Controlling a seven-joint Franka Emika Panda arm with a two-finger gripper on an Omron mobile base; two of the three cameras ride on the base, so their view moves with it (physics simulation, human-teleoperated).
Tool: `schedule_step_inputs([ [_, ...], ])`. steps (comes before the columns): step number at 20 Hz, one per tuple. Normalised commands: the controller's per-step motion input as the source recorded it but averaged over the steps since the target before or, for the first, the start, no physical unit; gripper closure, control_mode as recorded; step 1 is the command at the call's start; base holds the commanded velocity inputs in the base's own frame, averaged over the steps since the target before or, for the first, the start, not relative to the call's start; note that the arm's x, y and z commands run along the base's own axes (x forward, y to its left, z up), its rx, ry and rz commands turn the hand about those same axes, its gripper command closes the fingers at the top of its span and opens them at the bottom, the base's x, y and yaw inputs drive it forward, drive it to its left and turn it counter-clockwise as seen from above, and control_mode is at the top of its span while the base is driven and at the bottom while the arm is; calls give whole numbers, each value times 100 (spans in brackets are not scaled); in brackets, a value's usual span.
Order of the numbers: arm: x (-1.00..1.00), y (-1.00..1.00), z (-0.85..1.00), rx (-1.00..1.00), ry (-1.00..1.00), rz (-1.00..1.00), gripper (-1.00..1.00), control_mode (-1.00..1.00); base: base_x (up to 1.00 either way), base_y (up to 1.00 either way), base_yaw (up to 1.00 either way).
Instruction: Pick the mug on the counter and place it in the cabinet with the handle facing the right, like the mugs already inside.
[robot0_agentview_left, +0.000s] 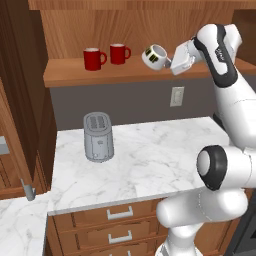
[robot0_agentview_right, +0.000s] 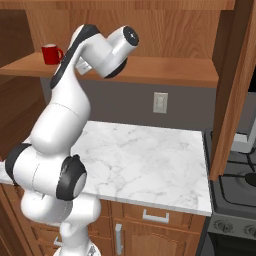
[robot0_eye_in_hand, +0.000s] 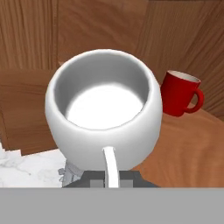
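Note:
The white mug (robot0_agentview_left: 154, 56) with its black-and-yellow patch hangs tilted just above the cabinet's shelf board (robot0_agentview_left: 75, 75), to the right of two red mugs (robot0_agentview_left: 93, 59). My gripper (robot0_agentview_left: 169, 62) is shut on the mug's right side. In the hand view the mug (robot0_eye_in_hand: 103, 109) opens toward the camera. Its white handle (robot0_eye_in_hand: 110, 168) runs down between my fingertips, where the gripper (robot0_eye_in_hand: 110, 180) holds it. One red mug (robot0_eye_in_hand: 179, 92) stands to its right on the shelf. In the right base view my arm hides the held mug; a red mug (robot0_agentview_right: 50, 54) stands on the shelf (robot0_agentview_right: 165, 70).
A grey toaster (robot0_agentview_left: 98, 136) stands on the marble counter (robot0_agentview_left: 160, 155) below the shelf. A wall outlet (robot0_agentview_left: 176, 96) sits under the shelf. The dark cabinet door (robot0_agentview_right: 235, 85) hangs open at the right, above a stove (robot0_agentview_right: 240, 195). Drawers with silver handles (robot0_agentview_left: 120, 212) lie under the counter.

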Motion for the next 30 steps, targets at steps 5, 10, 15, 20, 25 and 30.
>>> schedule_step_inputs([
  [5, 16, -5, 0, 0, 0, 0, 100, -100, 0, 0, 0],
  [10, 12, -2, 0, 0, 0, 0, 100, -100, 0, 0, 0],
  [15, 12, 0, 0, 0, 0, 0, 100, -100, 0, 0, 0],
  [20, 9, 0, 0, 0, 0, 0, 100, -100, 0, 0, 0],
  [25, 15, 0, 0, 0, 0, 0, 100, -100, 0, 0, 0],
  [30, 17, 0, 0, 0, 0, 0, 100, -100, 0, 0, 0],
])
